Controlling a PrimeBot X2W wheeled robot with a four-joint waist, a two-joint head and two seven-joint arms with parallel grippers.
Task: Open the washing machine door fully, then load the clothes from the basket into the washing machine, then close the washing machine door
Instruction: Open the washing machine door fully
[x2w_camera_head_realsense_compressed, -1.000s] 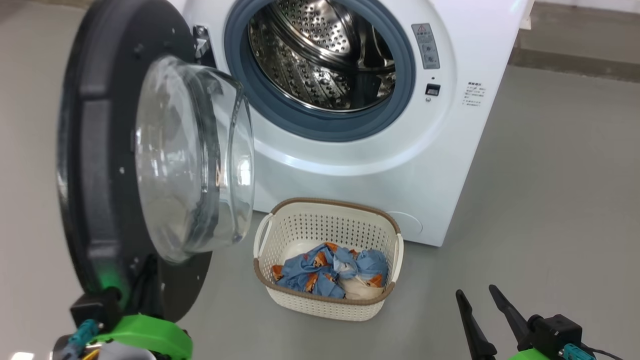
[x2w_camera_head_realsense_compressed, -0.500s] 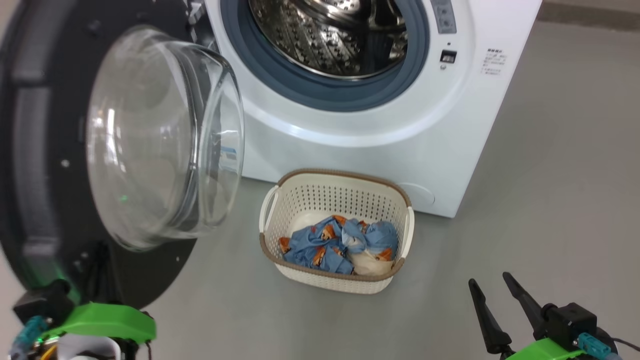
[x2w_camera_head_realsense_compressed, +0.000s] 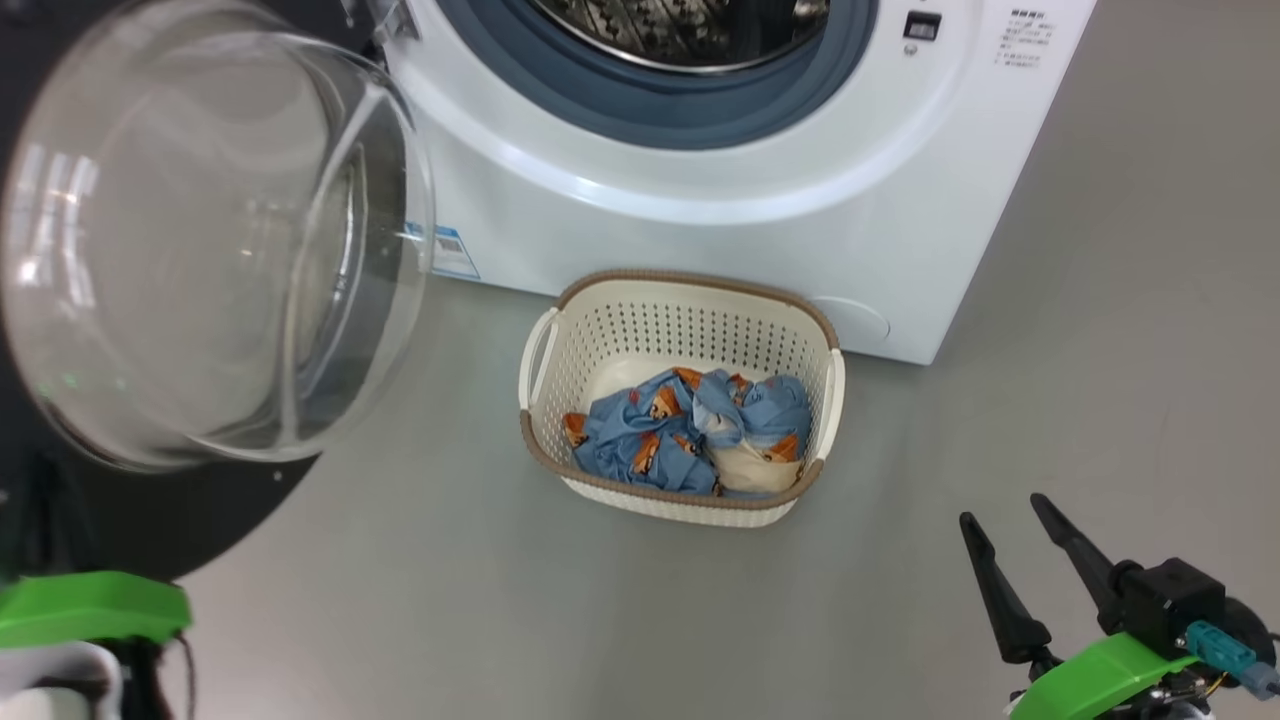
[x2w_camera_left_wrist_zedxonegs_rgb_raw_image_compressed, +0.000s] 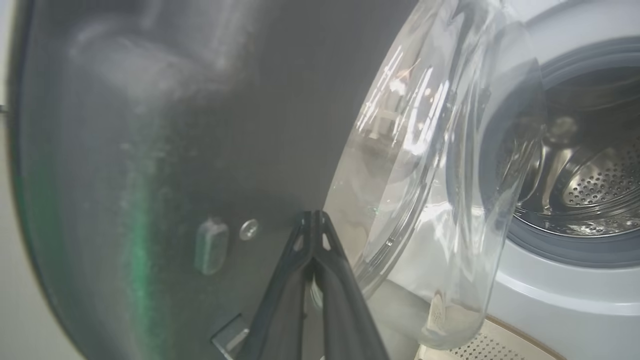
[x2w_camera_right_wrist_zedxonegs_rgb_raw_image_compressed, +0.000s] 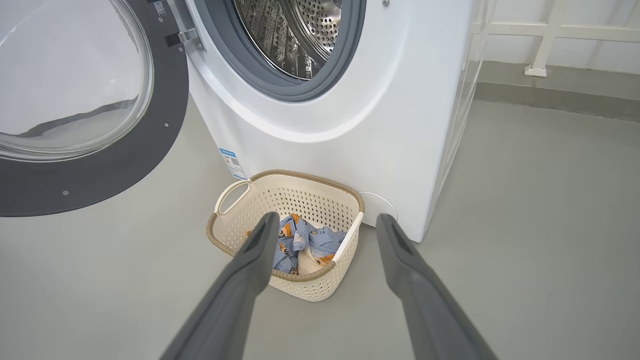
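Note:
The washing machine (x2w_camera_head_realsense_compressed: 700, 190) stands with its steel drum (x2w_camera_right_wrist_zedxonegs_rgb_raw_image_compressed: 295, 35) exposed. The washing machine door (x2w_camera_head_realsense_compressed: 160, 510) hangs open at the left, its glass bowl (x2w_camera_head_realsense_compressed: 200, 230) bulging toward me. My left gripper (x2w_camera_left_wrist_zedxonegs_rgb_raw_image_compressed: 312, 217) is shut with nothing in it. Its tips sit right at the door's dark inner face (x2w_camera_left_wrist_zedxonegs_rgb_raw_image_compressed: 150, 150), beside the rim of the glass bowl (x2w_camera_left_wrist_zedxonegs_rgb_raw_image_compressed: 440, 175). The basket (x2w_camera_head_realsense_compressed: 690, 283) rests on the floor before the machine and holds the clothes (x2w_camera_head_realsense_compressed: 690, 430), a blue and cream heap. My right gripper (x2w_camera_head_realsense_compressed: 1002, 510) is open, low at the right, short of the basket (x2w_camera_right_wrist_zedxonegs_rgb_raw_image_compressed: 295, 197).
Grey floor (x2w_camera_head_realsense_compressed: 1100, 350) stretches to the right of the machine and in front of the basket. A blue label sticker (x2w_camera_right_wrist_zedxonegs_rgb_raw_image_compressed: 232, 162) is on the machine's lower left front. A white rail frame (x2w_camera_right_wrist_zedxonegs_rgb_raw_image_compressed: 550, 30) stands against the far wall at the right.
The head camera has tipped down, shifting the whole picture. The door has swung further open, showing more of its inner face, with my left arm staying at it. The right gripper stays open.

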